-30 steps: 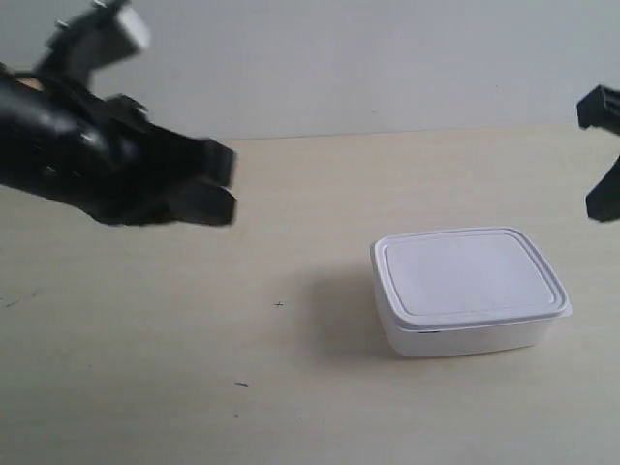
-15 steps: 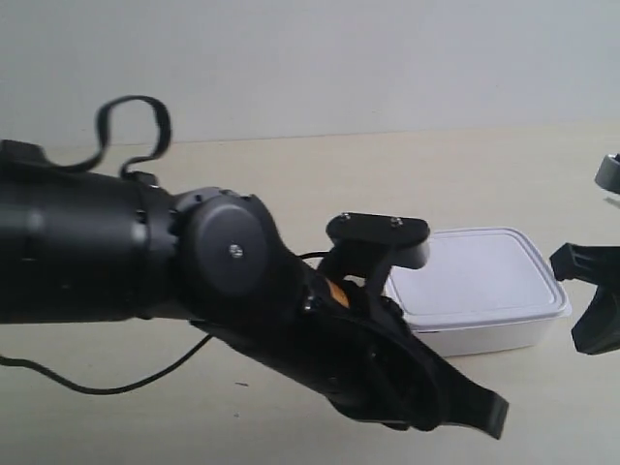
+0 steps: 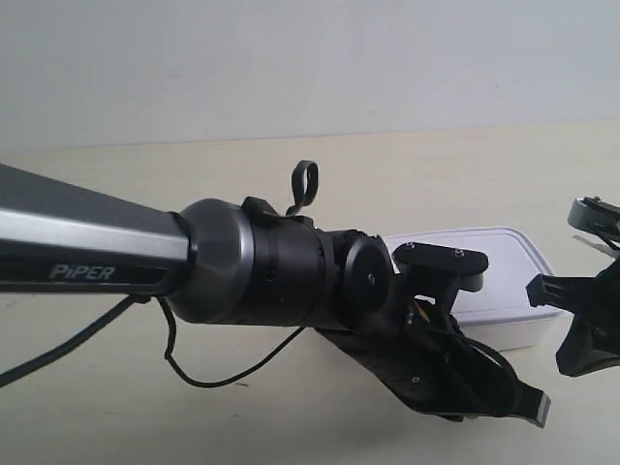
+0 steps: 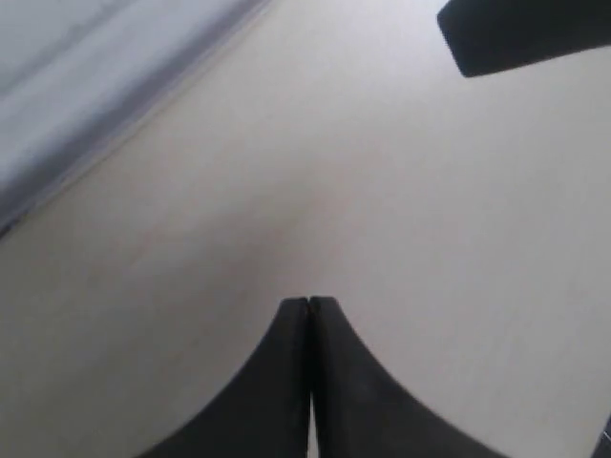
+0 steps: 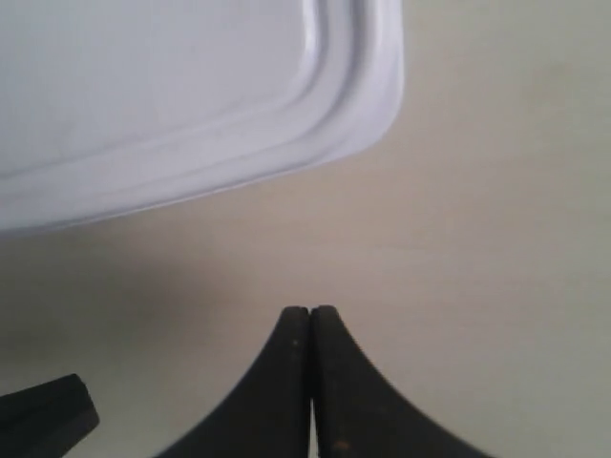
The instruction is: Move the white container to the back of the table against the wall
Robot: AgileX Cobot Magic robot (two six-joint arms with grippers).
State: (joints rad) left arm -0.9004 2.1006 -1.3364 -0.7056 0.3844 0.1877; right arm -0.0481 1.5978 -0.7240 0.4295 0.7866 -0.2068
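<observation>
The white container (image 3: 504, 276) lies on the table (image 3: 145, 194), its left end hidden behind the arm at the exterior view's left. That arm reaches across in front of it, and its gripper (image 3: 536, 407) ends low by the container's near right corner. In the left wrist view my left gripper (image 4: 308, 303) is shut on nothing over bare table. A blurred pale band (image 4: 86, 86), perhaps the container's side, runs beside it. My right gripper (image 5: 311, 310) is shut and empty, just short of the container's lid corner (image 5: 191, 86). It shows in the exterior view as the right gripper (image 3: 576, 354).
The wall (image 3: 310, 58) stands behind the table, well back from the container. The other gripper's dark tip (image 4: 525, 33) shows ahead in the left wrist view, and a dark tip (image 5: 43, 420) shows in the right wrist view. A loose black cable (image 3: 223, 373) hangs under the arm.
The arm at the exterior view's left swept in across the front of the container toward the right. The arm at the right came down beside the container's right end.
</observation>
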